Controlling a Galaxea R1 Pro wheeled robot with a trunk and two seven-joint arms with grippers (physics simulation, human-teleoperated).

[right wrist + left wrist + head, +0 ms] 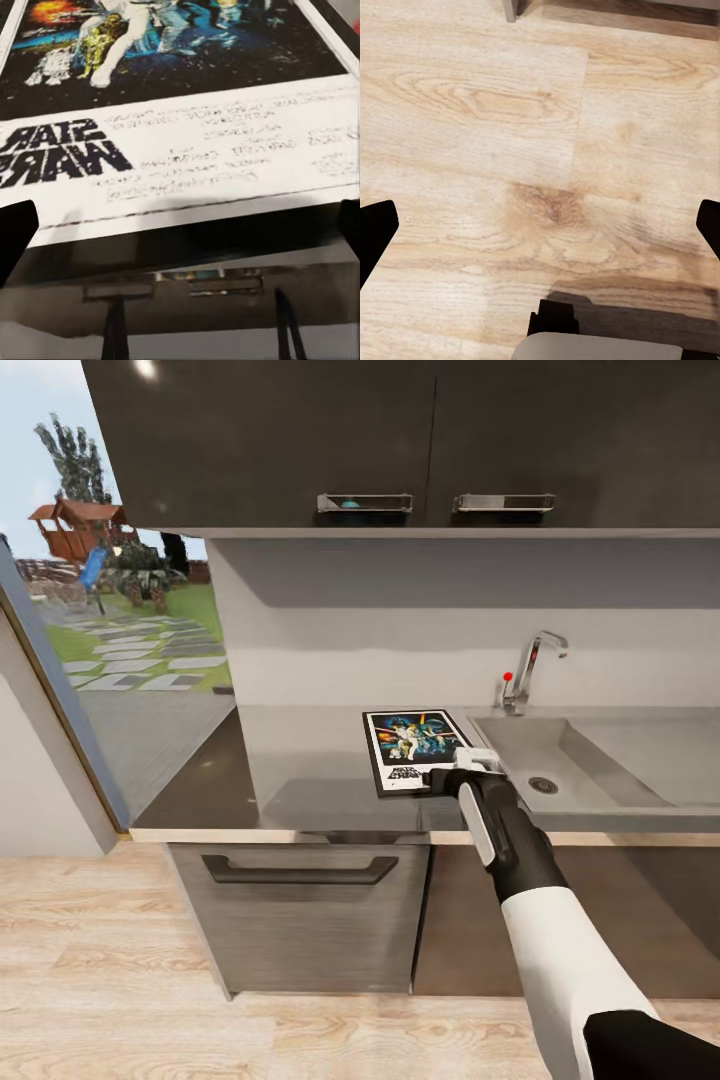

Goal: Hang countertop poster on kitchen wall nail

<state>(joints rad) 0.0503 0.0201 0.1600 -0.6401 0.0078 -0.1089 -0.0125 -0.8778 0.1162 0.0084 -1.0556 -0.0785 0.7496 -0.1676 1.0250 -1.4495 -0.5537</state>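
The poster (418,749) lies flat on the kitchen countertop (300,770), just left of the sink, its STAR WARS lettering toward the front edge. My right gripper (467,764) hovers low at the poster's near right corner. In the right wrist view the poster (187,112) spreads out ahead and the right gripper (180,236) is open, its dark fingertips (15,236) wide apart above the black frame's near edge. My left gripper (540,232) is open over the wooden floor (510,112), holding nothing. The wall nails are out of view.
A steel sink (590,760) with a chrome tap (530,665) sits right of the poster. Dark wall cabinets (400,440) hang above the counter. A drawer front with a handle (300,870) is below. A glass door (110,620) opens to a garden at left.
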